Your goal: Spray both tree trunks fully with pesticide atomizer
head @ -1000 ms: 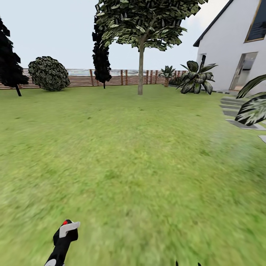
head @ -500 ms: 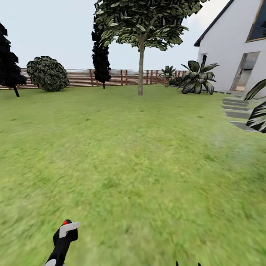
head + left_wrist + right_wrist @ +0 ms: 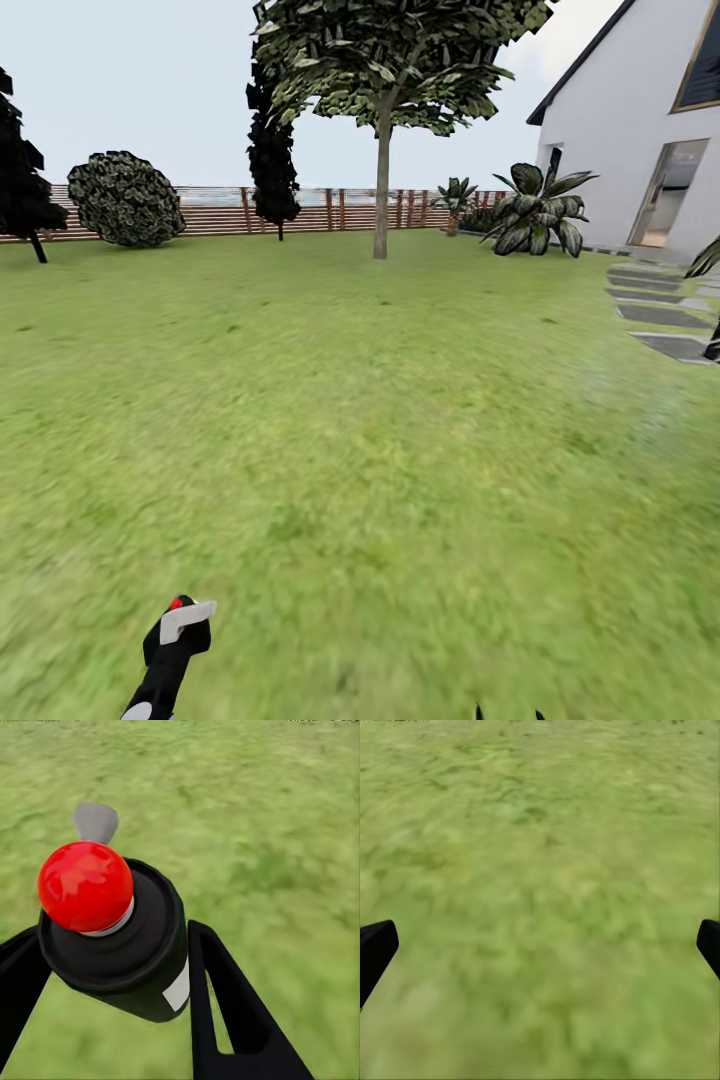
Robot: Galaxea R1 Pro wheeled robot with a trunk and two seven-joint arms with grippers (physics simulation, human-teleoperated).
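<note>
Across the lawn [image 3: 380, 420], far ahead in the head view, one tree [image 3: 385, 60] stands before a slatted fence [image 3: 330, 210]; its slim trunk [image 3: 381, 190] rises nearly upright, bare up to the crown. Left of it stand a dark narrow cypress [image 3: 272, 150], a round bush [image 3: 125, 198] and another dark tree [image 3: 20, 170] at the edge of the picture. To the right, a broad-leaved plant [image 3: 535, 210] grows beside a white house [image 3: 640, 130], and grey paving slabs [image 3: 665, 315] lie in the grass. Open grass lies between the robot and the trunk, with nothing on it in the way.

Low at the left in the head view, the atomizer [image 3: 172, 650] sits in the left gripper [image 3: 112, 1005]. The left wrist view shows its two black fingers [image 3: 225, 1005] pressed against either side of the black can, clamped on it. The can's long axis runs upright across the fingers; its red cap [image 3: 84, 885] faces up, towards the wrist camera, and a grey nozzle [image 3: 95, 823] juts beyond it over the grass. In the head view the nozzle is angled up and to the right, towards the lawn ahead. The trunk is well apart from the atomizer.

The right gripper [image 3: 540, 945] has its fingertips [image 3: 375, 949] spread wide, with only grass between them.
</note>
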